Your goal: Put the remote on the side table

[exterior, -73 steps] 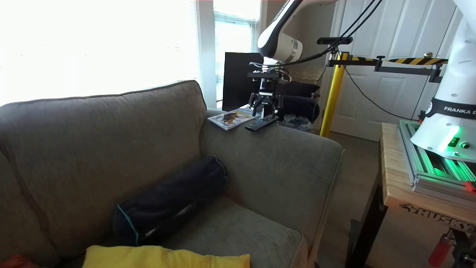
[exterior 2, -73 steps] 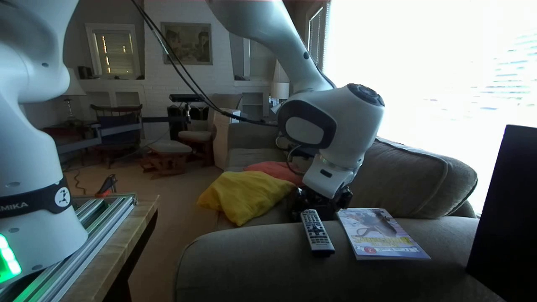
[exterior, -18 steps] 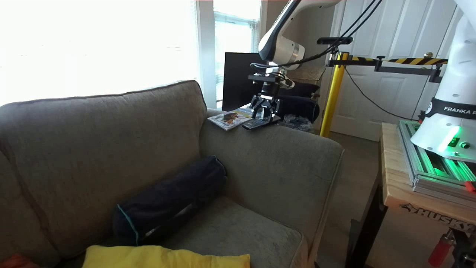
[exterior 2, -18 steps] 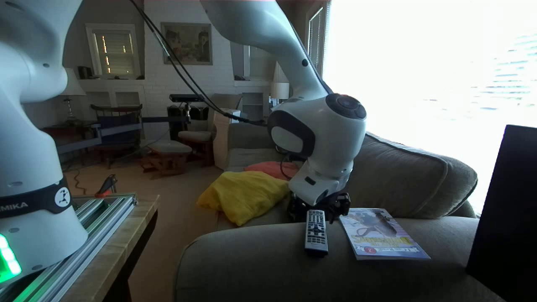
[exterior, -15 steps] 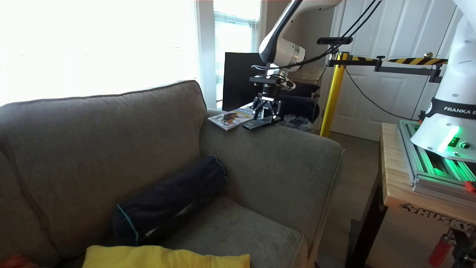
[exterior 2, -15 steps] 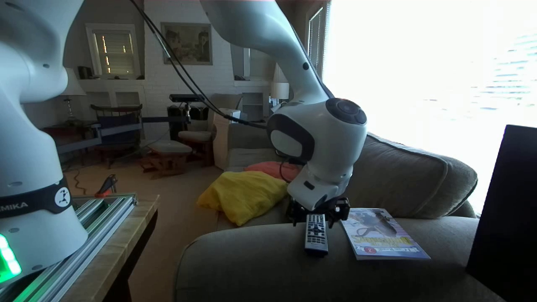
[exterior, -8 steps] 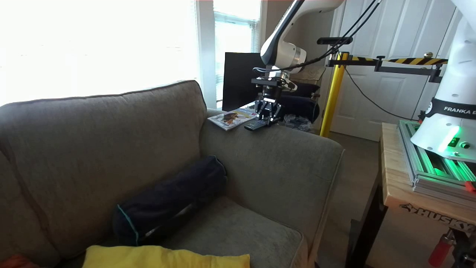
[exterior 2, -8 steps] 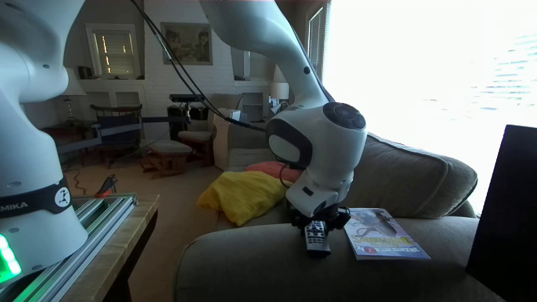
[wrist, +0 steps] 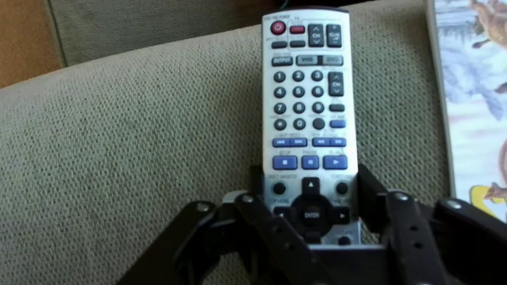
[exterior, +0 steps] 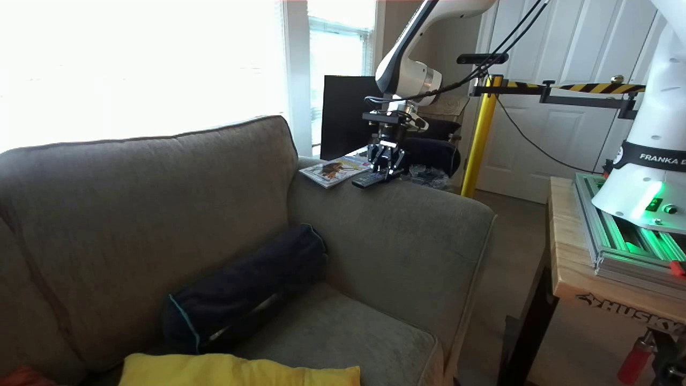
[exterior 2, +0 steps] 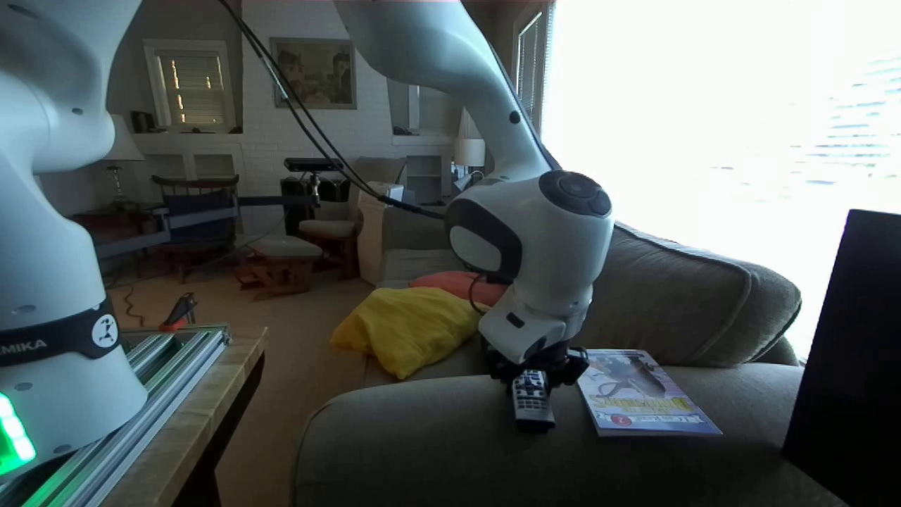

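The sofa [exterior: 150, 214] and its armrest [exterior: 407, 236] stand just as they did in the earlier frames. The robot arm [exterior 2: 556, 232] does not: in both exterior views it reaches a little lower than a second ago. Unmoved are the screen [exterior: 345, 118], the dark bolster [exterior: 246, 287] and the yellow pillow [exterior 2: 408, 327]. The magazine [exterior 2: 644, 394] has not shifted either — it lies flat on the armrest.

The gripper [wrist: 311, 188] shows the plainest change. A second ago its fingers [wrist: 370, 202] stood wide of the remote [wrist: 309, 99]; now they are drawn in, one against each long edge, so the jaws, parted only by its body, have hold of it. Half a second ago they already stood so. The wrist view puts that grip partway along the remote's length.

The remote lies buttons up on the armrest, near the magazine and apart from it — turned slightly since a second ago, though its spot is much the same.
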Available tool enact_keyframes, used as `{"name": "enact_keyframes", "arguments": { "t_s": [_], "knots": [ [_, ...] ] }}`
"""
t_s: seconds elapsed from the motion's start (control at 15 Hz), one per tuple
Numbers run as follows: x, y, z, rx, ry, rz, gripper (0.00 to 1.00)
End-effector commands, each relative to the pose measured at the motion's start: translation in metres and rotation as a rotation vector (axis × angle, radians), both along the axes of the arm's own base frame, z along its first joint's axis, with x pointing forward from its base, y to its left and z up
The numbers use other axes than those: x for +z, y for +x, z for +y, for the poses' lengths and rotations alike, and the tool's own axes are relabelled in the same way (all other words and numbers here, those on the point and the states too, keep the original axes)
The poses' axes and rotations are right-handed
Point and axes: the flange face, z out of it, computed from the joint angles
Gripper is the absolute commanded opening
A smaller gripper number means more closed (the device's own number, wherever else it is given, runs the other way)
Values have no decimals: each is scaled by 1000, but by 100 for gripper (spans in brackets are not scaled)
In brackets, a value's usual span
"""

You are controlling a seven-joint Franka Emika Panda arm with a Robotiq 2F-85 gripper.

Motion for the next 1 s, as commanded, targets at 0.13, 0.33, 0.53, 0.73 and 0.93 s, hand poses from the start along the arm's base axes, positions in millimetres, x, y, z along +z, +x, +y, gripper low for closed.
{"name": "enact_keyframes", "arguments": {
  "t_s": [0.13, 0.33, 0.53, 0.73, 0.93],
  "knots": [
    [0, 0, 0, 0, 0, 1, 56],
    [0, 0, 0, 0, 0, 1, 56],
    [0, 0, 0, 0, 0, 1, 31],
    [11, 19, -9, -133, 36, -7, 31],
    [22, 33, -26, -176, 25, -15, 31]
  ]
}}
